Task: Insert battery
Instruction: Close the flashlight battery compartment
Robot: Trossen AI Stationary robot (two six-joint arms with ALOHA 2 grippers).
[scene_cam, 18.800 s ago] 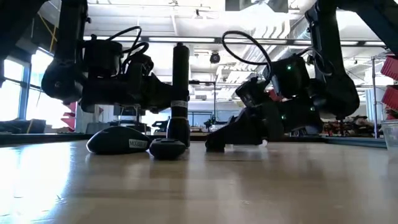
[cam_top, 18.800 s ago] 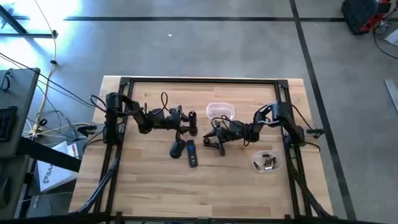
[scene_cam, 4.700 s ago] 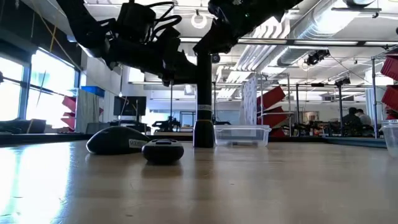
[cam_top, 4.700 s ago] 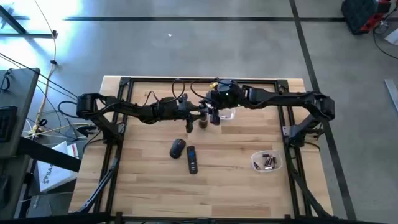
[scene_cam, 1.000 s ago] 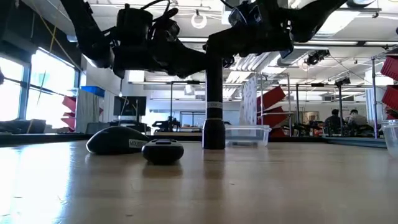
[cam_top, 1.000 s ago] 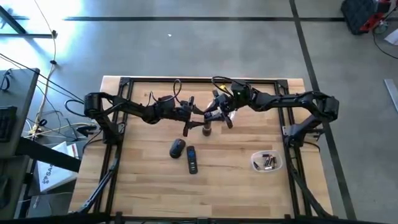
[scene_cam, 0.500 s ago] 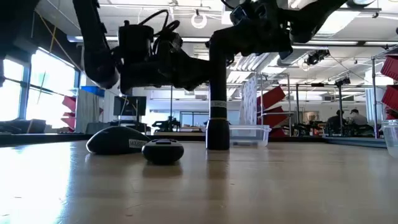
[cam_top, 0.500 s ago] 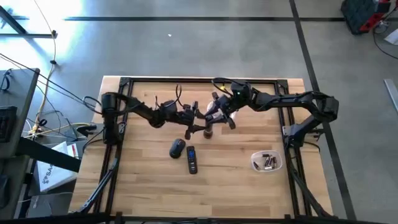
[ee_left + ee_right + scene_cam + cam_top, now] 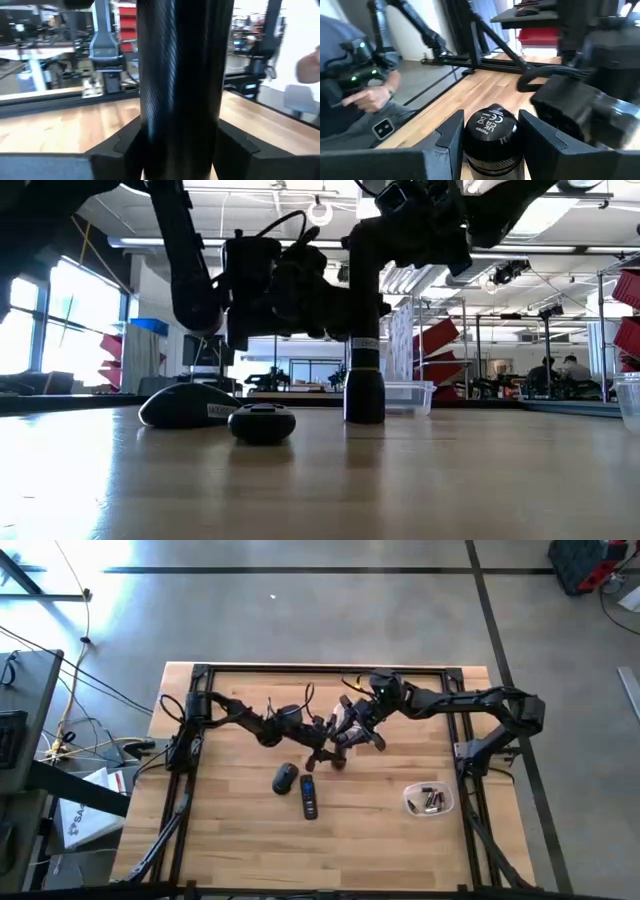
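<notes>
Low view: flashlight (image 9: 364, 370) upright on surface (image 9: 400, 480), pinched by both claws; battery apparently not yet in.

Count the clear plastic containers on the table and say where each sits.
2. One tub sits behind the upright flashlight, mostly hidden under the arms from above. One cup holding batteries sits near the right edge.

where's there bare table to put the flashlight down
Bare wood runs along the table's near edge, below the remote, and left of the mouse. The middle is crowded: both grippers meet at the flashlight. The battery tub takes the right side.
</notes>
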